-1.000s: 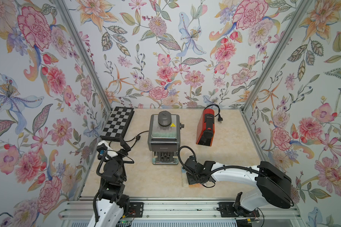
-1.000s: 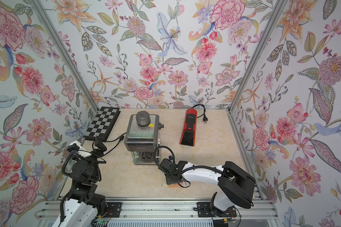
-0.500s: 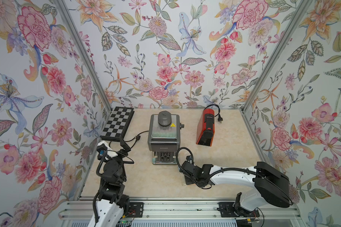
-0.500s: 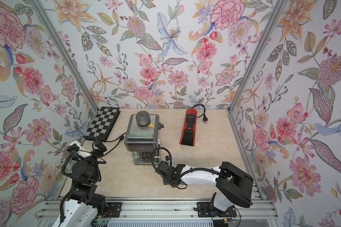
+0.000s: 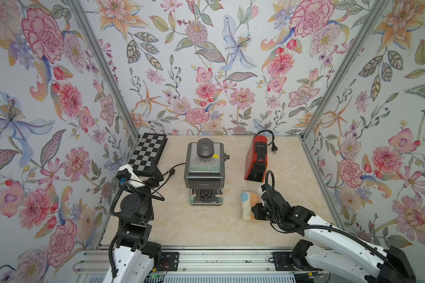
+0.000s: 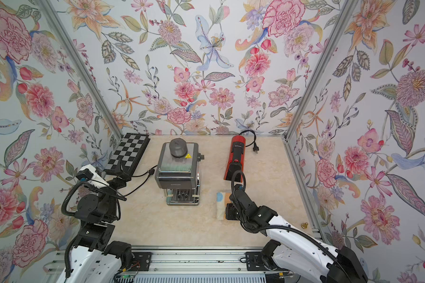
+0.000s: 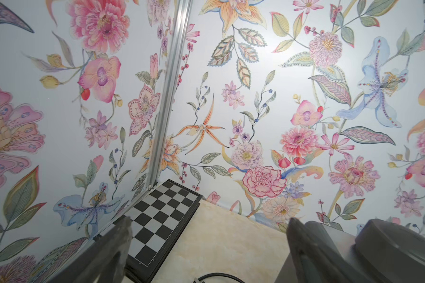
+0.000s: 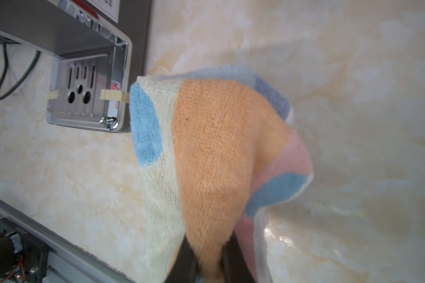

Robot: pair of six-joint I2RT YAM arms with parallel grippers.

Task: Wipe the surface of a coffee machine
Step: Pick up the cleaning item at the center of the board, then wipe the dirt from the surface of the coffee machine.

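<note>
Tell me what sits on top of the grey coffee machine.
A dark round cap and a yellow warning sticker sit on the grey coffee machine. Whatever lies beneath the cap is covered.

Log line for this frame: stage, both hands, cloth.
stage: cloth gripped, wiping not begun | right hand: shut on cloth | left hand: open, empty | cloth: beside grey coffee machine, not touching

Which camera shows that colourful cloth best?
The right wrist view: the cloth fills it, pinched by the right gripper. Both top views show it small, partly hidden. The left wrist view misses it.
</note>
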